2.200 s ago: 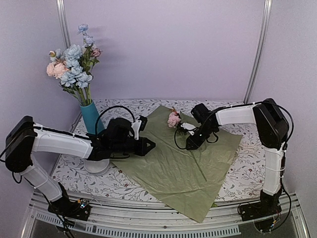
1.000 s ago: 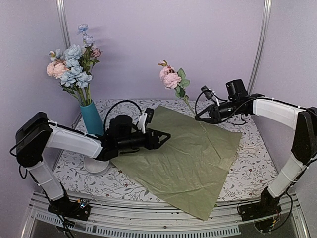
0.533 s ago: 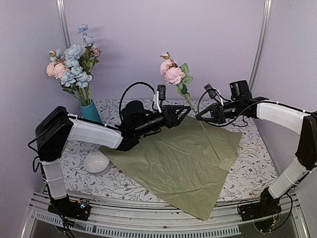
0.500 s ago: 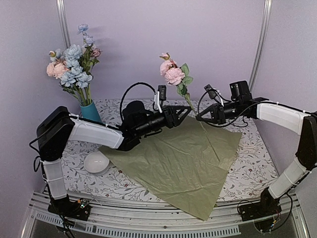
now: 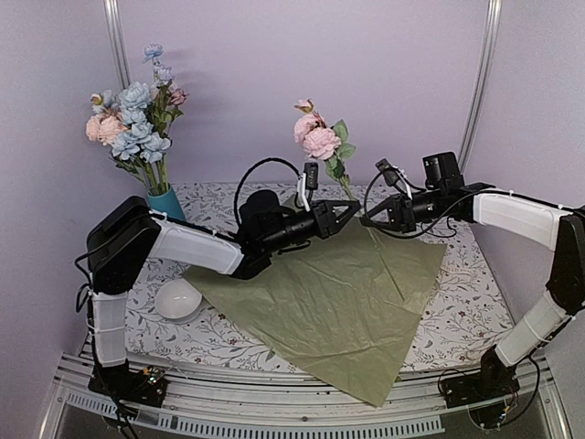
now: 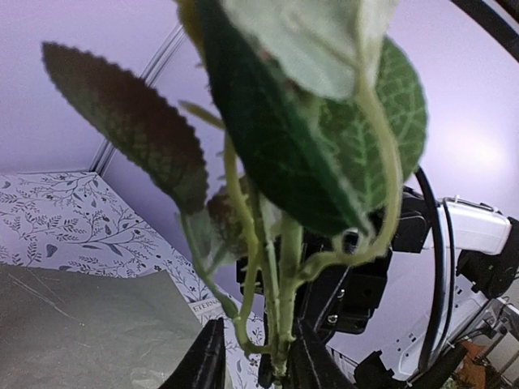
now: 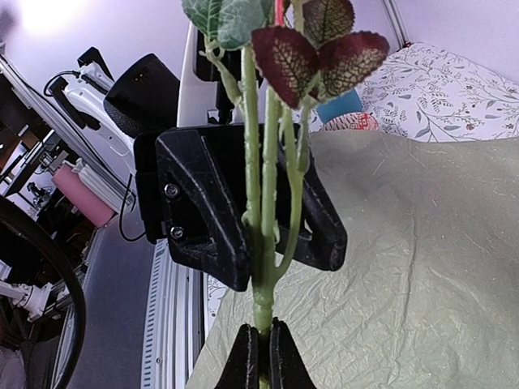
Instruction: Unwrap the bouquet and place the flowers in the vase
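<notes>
Top view: the right claw (image 5: 366, 218) pinches the pink flower (image 5: 320, 142) upright above the counter (image 5: 457, 311), well apart from the vase (image 5: 167, 203). The left claw (image 5: 350, 209), wider 0.5 s ago, now brackets its stem (image 5: 345, 187).
Left wrist: jaws half closed, contact unclear.
Right wrist: clamped tight on the stem; releasing early would drop it.
</notes>
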